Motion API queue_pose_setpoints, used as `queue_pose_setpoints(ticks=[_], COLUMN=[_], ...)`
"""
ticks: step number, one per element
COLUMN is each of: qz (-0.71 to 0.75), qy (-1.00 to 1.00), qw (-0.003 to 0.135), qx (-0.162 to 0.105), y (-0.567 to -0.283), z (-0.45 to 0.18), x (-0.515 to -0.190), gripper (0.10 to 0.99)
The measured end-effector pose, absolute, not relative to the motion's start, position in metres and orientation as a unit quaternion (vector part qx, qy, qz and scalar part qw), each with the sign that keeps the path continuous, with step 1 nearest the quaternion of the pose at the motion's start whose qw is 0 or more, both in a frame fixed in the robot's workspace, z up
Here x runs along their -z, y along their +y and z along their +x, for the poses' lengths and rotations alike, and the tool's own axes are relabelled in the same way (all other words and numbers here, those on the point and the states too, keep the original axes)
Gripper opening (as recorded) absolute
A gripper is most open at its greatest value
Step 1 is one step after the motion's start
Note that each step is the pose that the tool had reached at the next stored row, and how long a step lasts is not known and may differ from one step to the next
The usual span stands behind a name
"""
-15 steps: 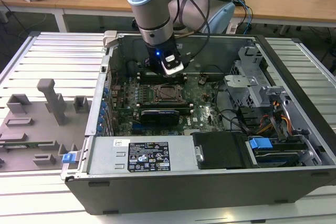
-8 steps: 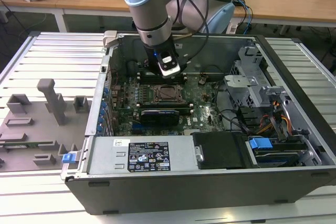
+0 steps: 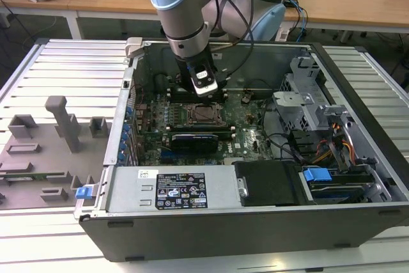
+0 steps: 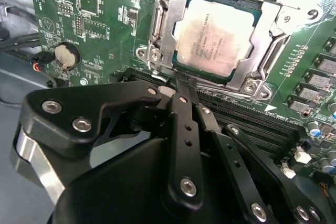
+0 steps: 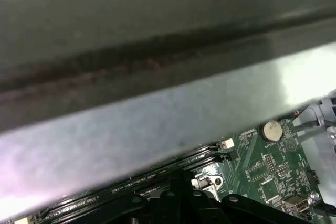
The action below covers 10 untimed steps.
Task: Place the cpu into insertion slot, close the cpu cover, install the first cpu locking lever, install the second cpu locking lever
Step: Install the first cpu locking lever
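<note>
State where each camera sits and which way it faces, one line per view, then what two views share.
Exterior view: off the arm, above the open computer case, looking down into it; the arm and gripper reach in near the cpu.
Second wrist view: on the arm, looking past the gripper at the cpu on the green motherboard.
First wrist view: on the arm, looking over the gripper at a grey case wall.
Shared: both wrist views show the coin battery.

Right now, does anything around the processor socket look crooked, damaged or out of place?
Nothing stands out. The cpu sits flat and square in the window of the cpu cover, and the gripper, shut, is at that cover's edge.
</note>
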<state>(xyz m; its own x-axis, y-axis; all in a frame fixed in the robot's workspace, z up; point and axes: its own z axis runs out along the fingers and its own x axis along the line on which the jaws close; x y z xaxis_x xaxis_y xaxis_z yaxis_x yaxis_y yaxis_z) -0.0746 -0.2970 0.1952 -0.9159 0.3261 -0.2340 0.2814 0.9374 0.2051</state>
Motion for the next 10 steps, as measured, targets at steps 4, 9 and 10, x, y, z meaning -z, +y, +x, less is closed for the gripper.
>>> queue_pose_setpoints(ticks=[4,9,10], qz=[0.156,0.157,0.157], qy=[0.975,0.975,0.975], qw=[0.133,0.134,0.134], qx=[-0.084,-0.084,-0.084], y=[-0.297,-0.297,-0.297], z=[-0.075,-0.075,-0.075], x=[-0.196,-0.204,-0.206], gripper=[0.106,0.106,0.106])
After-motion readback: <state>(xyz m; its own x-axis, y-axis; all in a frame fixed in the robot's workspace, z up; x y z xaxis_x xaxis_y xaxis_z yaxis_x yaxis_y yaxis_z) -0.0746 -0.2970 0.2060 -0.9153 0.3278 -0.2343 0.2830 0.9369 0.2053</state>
